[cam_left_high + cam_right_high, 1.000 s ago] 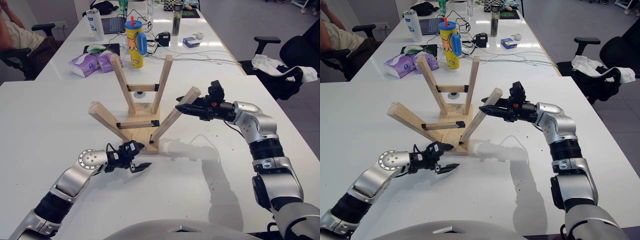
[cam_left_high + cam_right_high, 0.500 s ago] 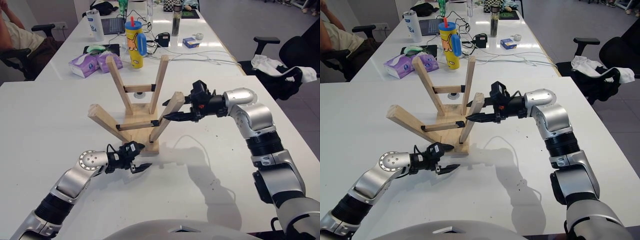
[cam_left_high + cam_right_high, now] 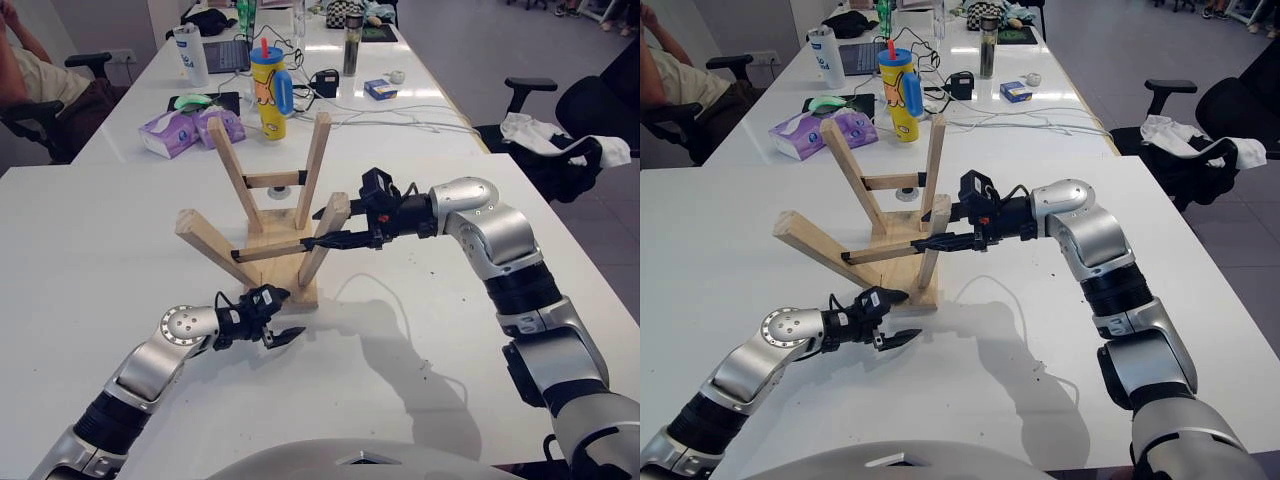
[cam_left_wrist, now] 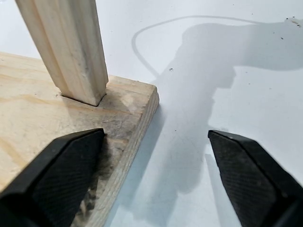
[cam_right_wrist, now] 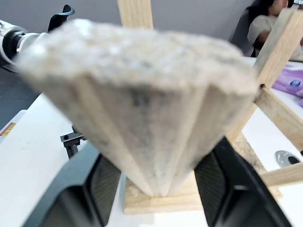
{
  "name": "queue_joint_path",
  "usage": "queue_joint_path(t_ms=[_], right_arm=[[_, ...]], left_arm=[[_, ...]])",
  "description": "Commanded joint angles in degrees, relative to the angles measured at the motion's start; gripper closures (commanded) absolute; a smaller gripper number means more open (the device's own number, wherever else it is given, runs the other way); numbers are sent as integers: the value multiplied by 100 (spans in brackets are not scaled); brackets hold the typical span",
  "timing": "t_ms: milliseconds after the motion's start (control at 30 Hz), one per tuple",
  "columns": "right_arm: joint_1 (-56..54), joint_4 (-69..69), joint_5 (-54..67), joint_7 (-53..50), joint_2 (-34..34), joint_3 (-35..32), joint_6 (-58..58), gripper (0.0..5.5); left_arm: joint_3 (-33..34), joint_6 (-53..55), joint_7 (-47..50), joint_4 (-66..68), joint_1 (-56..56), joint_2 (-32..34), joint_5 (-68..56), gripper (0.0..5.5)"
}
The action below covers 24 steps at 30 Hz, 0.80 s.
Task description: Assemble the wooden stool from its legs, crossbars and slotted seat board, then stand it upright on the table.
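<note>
We see the broad white worktop (image 3: pixel 100 260) across the lower frame. The pale wooden stool (image 3: pixel 272 215) sits at the centre of the head views, upside down. Its flat, slotted seat board (image 3: pixel 280 278) lies on the worktop with all four legs pointing up. The two rear legs (image 3: pixel 232 170) stand steeply, joined by a short crossbar (image 3: pixel 272 179). The near left leg (image 3: pixel 210 240) leans far out toward the left of the frame.

The near right leg (image 3: pixel 312 262) is what has changed. A second ago it leaned wide to the right. Now it stands much steeper, with its tip just beside the right-hand rear leg and its foot in the board's near corner. The near crossbar (image 3: pixel 270 250) runs from it to the splayed leg.

The right tool (image 3: pixel 318 230) has swung in from the right of the frame with that leg. It is clamped on the leg's upper part, one black finger on either side, as the right wrist view shows around the leg's end grain. The left tool (image 3: pixel 290 311) has stayed low at the board's near corner. Its fingers are spread wide and grip nothing, one above the board's edge and one above bare worktop.

We judge the frame is being squared up. The near left leg probably still needs drawing in, and the stool is not yet turned upright.
</note>
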Motion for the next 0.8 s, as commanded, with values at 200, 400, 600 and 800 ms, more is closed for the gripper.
queue_joint_path(t_ms=[200,400,600,800], right_arm=[[414,-234,-241,-620,309,525,1233,346],[537,-389,-260,-1020,319,513,1523,346],[563,-428,-270,-1203,319,576,1574,346],[503,-365,-295,-1161,386,728,1526,346]], left_arm=[[454,-983,1224,-64,698,-587,590,143],[1494,-2626,2566,-1987,1257,-810,1794,143],[2020,-1919,3264,-2474,-102,-1022,3460,143],[660,-919,2433,-949,-172,-718,5513,143]])
